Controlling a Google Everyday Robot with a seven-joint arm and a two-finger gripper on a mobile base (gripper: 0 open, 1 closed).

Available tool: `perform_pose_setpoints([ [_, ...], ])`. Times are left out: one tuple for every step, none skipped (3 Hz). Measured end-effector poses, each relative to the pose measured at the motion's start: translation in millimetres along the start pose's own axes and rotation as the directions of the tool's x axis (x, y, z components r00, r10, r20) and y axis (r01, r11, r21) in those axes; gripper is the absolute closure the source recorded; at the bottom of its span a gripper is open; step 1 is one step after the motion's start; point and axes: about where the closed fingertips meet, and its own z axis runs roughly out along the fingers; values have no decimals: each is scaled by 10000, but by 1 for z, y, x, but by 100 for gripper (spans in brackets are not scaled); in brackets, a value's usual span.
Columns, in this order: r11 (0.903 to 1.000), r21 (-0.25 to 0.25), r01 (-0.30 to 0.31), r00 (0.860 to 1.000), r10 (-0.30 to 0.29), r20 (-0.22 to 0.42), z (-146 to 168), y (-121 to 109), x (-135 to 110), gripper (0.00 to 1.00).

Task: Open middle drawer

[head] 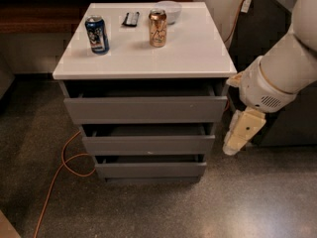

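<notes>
The middle drawer (148, 144) is the second grey front of the white-topped cabinet (198, 53). Its flat panel sits slightly forward, with a dark gap above it. The taller top drawer (146, 109) and the short bottom drawer (151, 169) also stand slightly forward. My gripper (232, 148) hangs on the cream wrist at the right of the cabinet, pointing down, level with the middle drawer's right end and just beside it.
On the cabinet top stand a blue can (96, 34), a bronze can (158, 28), a small black item (131, 19) and a white bowl (170, 10). An orange cable (62, 167) loops on the speckled floor at the left. A dark unit (292, 118) stands at the right.
</notes>
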Motion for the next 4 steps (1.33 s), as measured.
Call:
perform_pose_setpoints([
  [9997, -230, 129, 9994, -122, 317, 33, -2, -7, 0],
  [9971, -598, 469, 9988, -459, 182, 85, -3, -20, 0],
  [9971, -598, 469, 9988, -459, 182, 85, -3, -20, 0],
  [9941, -883, 624, 9951, -551, 821, 123, 4, -31, 0],
])
